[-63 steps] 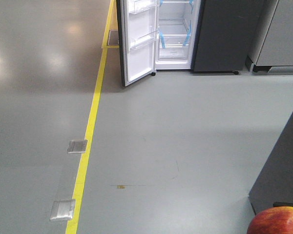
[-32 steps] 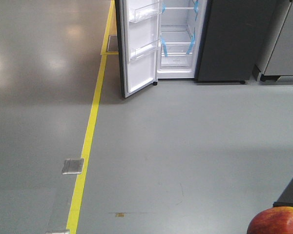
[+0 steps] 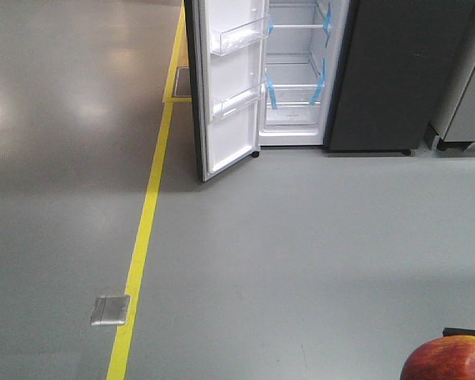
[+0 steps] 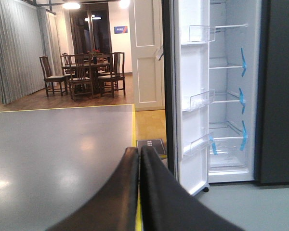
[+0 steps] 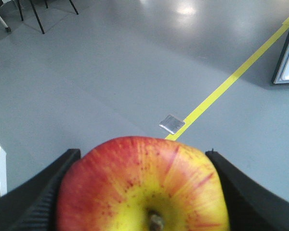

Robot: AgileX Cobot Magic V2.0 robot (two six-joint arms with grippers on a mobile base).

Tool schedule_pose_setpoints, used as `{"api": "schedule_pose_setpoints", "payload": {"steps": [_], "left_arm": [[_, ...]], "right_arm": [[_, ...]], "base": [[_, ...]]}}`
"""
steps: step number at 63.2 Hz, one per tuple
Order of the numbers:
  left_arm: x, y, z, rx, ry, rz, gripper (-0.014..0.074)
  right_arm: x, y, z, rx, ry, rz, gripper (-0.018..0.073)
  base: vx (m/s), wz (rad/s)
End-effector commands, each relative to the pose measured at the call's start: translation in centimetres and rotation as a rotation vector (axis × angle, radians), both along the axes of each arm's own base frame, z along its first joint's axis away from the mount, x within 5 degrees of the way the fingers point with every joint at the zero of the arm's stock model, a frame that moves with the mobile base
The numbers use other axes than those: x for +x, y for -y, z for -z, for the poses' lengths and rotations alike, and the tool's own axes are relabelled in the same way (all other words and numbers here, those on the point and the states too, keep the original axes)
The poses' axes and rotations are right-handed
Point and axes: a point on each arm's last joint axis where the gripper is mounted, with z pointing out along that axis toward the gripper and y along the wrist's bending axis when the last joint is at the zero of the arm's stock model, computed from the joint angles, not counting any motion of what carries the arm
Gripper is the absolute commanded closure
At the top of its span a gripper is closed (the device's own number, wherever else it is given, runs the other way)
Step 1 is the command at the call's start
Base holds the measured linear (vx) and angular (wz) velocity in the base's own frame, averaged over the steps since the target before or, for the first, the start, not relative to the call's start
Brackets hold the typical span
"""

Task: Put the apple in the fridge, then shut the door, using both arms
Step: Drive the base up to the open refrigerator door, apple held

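Since the earlier frames, the fridge [image 3: 301, 71] has come lower and larger in the front view, and the floor plate [image 3: 111, 310] has slid down the yellow floor line [image 3: 142, 229]. The apple [image 3: 447, 360] has kept its place in the bottom right corner of that view.

We find the fridge upright, its long axis vertical, and its white interior open to us. Strips of blue tape [image 3: 271, 99] sit on the shelf edges. The door [image 3: 226, 87] is hinged on the left and stands wide open, swung out toward the camera. Its white lining and clear door bins [image 3: 239, 36] face right, across the opening.

We record the right gripper [image 5: 142, 161] clamped on the apple, one black jaw pressed to each flank. The apple's stem end faces the wrist camera, with the yellow patch around the stem. Its stem axis therefore runs back along the gripper, and the red crown points away, over the floor. The apple is well apart from the fridge.

We note the left gripper [image 4: 139, 151] with its jaws pressed together, holding nothing and aimed at the open door's edge.
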Motion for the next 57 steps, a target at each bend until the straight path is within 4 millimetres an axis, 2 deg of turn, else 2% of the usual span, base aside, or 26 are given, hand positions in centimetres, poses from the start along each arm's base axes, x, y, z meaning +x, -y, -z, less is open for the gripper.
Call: {"api": "schedule_pose_setpoints", "payload": {"steps": [1,57], "left_arm": [[-0.12,-0.01,-0.07,-0.008,0.071,0.0,0.0603],[-0.12,-0.01,-0.07,-0.008,0.071,0.0,0.0603]], "right_arm": [[0.25,-0.07,-1.27,0.057,0.055,0.021,0.019],[0.25,-0.07,-1.27,0.057,0.054,0.02,0.019]], "base": [[0.35,0.03],[0.34,0.01]]}}
